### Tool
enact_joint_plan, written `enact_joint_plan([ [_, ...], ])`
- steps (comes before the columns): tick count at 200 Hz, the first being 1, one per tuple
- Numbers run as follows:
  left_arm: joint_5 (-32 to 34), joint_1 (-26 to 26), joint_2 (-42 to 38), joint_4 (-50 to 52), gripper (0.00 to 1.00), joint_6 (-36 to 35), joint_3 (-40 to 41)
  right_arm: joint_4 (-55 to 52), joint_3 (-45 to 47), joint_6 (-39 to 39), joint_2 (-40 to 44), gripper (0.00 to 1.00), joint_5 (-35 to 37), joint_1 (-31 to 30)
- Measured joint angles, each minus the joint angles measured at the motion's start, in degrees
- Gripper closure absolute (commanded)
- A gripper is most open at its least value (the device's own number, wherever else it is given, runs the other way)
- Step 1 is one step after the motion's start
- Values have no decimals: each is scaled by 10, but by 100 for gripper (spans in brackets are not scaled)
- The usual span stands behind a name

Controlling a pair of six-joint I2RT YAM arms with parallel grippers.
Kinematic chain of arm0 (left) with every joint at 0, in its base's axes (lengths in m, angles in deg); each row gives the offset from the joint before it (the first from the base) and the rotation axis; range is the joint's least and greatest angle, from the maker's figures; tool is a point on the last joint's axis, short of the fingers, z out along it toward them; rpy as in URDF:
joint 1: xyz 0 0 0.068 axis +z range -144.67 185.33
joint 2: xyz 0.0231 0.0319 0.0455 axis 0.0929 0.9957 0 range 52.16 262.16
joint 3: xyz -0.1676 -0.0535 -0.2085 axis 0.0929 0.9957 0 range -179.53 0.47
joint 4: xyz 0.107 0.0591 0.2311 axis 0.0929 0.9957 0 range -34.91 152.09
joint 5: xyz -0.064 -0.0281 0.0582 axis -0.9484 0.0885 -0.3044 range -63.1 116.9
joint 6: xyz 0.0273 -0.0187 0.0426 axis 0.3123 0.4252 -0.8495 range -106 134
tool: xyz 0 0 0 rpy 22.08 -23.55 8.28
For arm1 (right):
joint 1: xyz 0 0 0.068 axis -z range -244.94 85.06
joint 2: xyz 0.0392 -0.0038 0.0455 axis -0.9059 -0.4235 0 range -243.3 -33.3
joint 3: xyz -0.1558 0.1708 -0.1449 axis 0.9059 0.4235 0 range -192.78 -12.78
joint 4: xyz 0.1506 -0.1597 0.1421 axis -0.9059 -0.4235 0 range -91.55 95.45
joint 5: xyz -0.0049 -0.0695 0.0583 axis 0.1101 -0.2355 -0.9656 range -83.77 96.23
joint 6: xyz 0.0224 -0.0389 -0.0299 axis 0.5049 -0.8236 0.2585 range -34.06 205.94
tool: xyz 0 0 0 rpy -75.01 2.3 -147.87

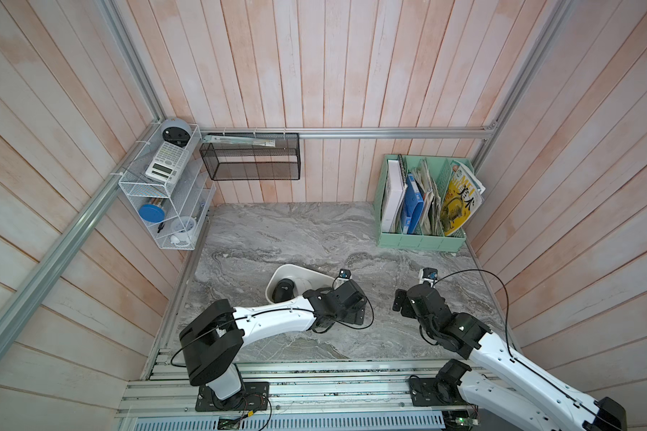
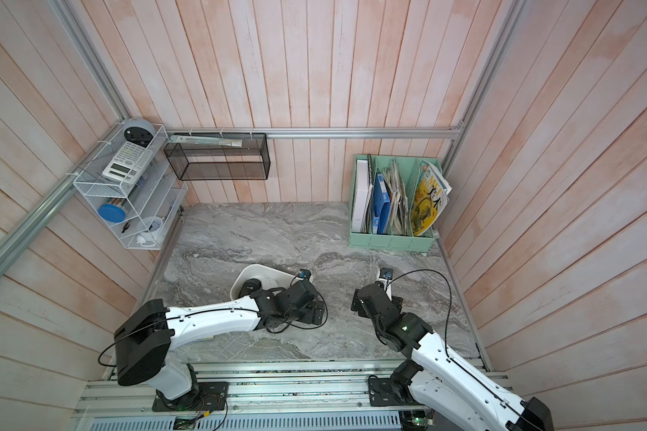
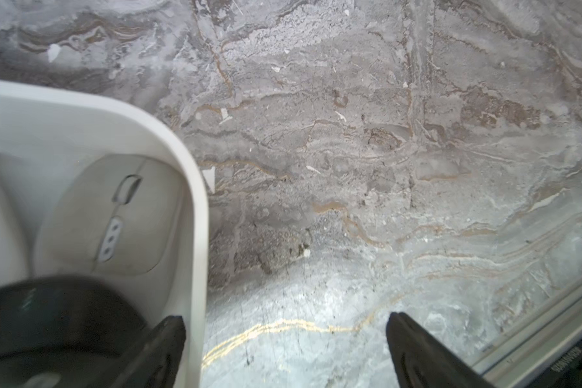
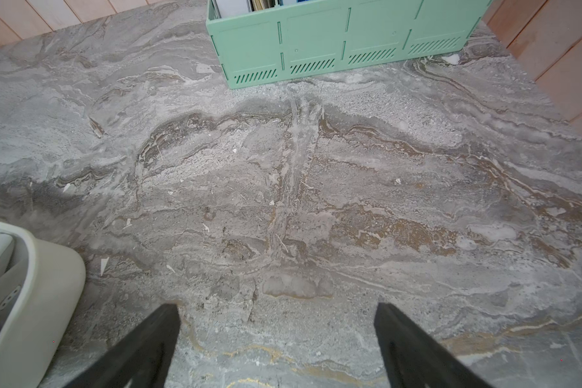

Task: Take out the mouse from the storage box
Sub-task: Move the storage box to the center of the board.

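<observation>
Left pincer (image 3: 284, 320) gapes at storage box (image 3: 195, 201) holding black mouse (image 1: 284, 289), white mouse (image 3: 115, 215)

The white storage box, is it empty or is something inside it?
Not empty. A black mouse and a white mouse both lie inside the storage box, below its rim.

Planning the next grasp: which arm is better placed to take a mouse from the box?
Left, likely. The left tool, open, hangs at the box rim, beside the white mouse. The right tool is over the table, apart.
</observation>
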State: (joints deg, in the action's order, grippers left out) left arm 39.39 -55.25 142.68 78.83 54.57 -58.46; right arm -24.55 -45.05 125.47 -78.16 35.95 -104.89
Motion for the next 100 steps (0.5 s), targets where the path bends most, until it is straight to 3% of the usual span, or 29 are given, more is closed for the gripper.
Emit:
enact_joint_plan([
  [18,27,19,-83,15,0,2,33,2,0,1,-4,2,-4,0],
  [31,38,62,-156,23,0,2,52,9,0,1,-13,2,-15,0],
  [66,36,290,-300,50,0,0,96,51,0,11,-64,2,-61,-11],
  [100,-48,475,-286,50,0,-3,166,106,-7,27,-144,3,-92,-65],
])
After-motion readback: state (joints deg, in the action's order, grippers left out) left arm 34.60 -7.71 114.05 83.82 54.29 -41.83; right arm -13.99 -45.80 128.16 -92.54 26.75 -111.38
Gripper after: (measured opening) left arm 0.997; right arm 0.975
